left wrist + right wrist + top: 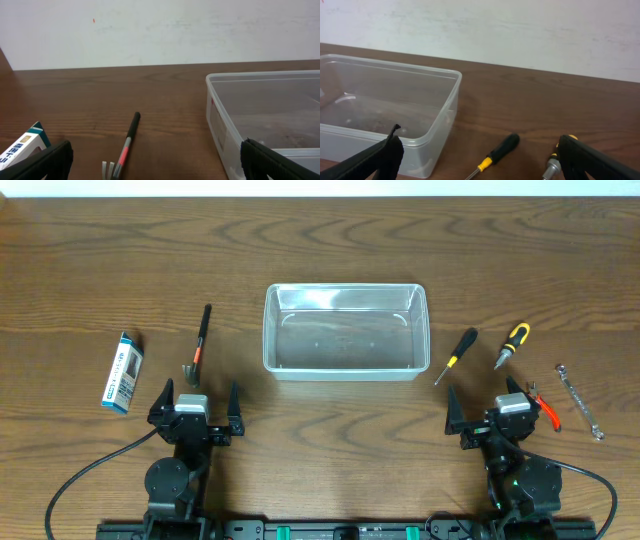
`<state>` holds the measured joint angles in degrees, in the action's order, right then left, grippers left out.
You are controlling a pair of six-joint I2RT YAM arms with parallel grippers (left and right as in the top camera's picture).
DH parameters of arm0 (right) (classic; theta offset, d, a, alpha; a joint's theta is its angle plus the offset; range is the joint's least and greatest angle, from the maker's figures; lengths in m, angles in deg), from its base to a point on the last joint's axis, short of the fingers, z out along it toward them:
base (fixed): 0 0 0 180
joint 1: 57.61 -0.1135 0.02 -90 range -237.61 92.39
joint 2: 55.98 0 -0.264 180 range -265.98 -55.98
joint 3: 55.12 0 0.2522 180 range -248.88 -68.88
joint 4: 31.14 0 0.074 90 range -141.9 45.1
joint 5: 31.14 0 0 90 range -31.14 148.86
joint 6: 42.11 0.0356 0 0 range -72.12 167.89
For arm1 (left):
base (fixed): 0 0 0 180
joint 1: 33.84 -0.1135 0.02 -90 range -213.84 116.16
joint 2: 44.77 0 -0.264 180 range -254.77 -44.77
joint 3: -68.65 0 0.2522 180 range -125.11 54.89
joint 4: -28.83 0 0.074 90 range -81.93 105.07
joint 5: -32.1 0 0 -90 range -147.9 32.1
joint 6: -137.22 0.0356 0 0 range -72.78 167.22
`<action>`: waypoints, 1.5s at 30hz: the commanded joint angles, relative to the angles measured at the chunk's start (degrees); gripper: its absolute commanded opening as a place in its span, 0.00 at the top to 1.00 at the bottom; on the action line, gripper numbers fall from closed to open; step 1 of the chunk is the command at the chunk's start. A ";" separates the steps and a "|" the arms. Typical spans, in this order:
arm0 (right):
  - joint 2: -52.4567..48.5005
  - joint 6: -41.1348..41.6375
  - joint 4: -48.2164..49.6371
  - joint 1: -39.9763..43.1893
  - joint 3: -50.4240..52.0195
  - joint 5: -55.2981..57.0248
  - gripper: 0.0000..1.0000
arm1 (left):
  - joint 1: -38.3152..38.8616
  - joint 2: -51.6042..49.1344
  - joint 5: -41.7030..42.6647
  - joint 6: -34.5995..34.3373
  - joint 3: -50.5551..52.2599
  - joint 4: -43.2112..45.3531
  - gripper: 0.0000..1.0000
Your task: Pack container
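The container (pixel 345 370) sits empty; left hand (pixel 200 390) and right hand (pixel 481 392) gape wide, holding nothing. Next, probably: grasp the screwdriver (pixel 456 355).

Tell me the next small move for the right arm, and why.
Probably ease the right pincer forward and down over the black-handled screwdriver: the container is empty, the pincer is open and holds nothing, and that tool lies just ahead of it.

I am looking at what seems a robotics lab bench: a bare wood-grain tabletop (pixel 330 450) set against a plain white wall (pixel 160 30). A black-handled hand tool (pixel 199 340) lies ahead of my left tool (pixel 200 393). A screwdriver (pixel 455 355), pliers (pixel 511 345) and a wrench (pixel 580 402) lie spaced out around my right tool (pixel 483 398).
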<state>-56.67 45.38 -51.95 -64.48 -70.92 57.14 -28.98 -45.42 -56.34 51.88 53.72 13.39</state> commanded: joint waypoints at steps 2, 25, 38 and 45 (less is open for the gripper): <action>0.35 0.50 0.09 0.57 0.39 0.04 0.01 | -0.35 0.31 -0.50 -0.28 0.94 -2.36 0.02; 0.35 -7.52 0.04 0.57 0.39 0.59 0.01 | -0.35 0.31 -0.50 -0.28 0.94 -2.36 0.02; 0.35 4.79 0.02 0.57 0.39 1.29 0.01 | -0.35 0.31 -0.50 -0.28 0.94 -2.36 0.02; 0.35 5.68 0.02 0.57 0.39 1.03 0.01 | -0.35 0.31 -0.50 -0.28 0.94 -2.36 0.02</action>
<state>-56.67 49.29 -51.95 -64.48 -70.92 58.24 -28.98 -45.40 -56.34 51.90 53.74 13.39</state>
